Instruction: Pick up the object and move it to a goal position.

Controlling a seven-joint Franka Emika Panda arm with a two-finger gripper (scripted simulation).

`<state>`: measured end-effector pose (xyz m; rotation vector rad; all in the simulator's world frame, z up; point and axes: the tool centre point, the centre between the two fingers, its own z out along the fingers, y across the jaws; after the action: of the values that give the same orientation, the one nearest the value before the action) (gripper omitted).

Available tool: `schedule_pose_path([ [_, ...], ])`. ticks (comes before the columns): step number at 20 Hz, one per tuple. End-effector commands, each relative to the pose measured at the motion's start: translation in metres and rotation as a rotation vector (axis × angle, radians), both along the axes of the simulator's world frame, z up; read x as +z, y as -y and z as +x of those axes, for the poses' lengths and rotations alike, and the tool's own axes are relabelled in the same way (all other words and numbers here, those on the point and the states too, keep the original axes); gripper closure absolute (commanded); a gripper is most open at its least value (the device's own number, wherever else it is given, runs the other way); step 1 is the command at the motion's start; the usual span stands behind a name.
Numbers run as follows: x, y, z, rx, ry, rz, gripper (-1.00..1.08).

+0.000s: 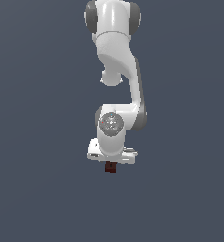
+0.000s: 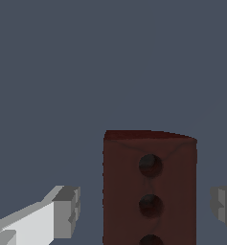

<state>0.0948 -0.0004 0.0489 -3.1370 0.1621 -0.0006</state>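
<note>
red-brown block (image 2: 150,191) betw spread jaws, untouched

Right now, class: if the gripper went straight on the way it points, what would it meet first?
Probably the block: it sits between the open fingers of the gripper, though depth is unclear.

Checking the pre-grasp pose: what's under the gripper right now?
The red-brown block sits directly under the gripper, between the open jaws with a gap on each side. In the exterior view the gripper covers most of the block; only its lower end shows.
</note>
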Motion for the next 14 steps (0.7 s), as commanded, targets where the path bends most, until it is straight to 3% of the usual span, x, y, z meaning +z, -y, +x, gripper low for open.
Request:
schedule_pose_path([
  [1,-0.0136,0.0001,-0.0006,0.0,-0.001,0.0,-0.92],
  [8,-0.0221,0.0,0.001,0.0,-0.001,0.0,-0.92],
  [9,-0.0221,0.0,0.001,0.0,-0.001,0.0,1.08],
  [14,-0.0221,0.0,0.001,0.0,-0.001,0.0,1.08],
])
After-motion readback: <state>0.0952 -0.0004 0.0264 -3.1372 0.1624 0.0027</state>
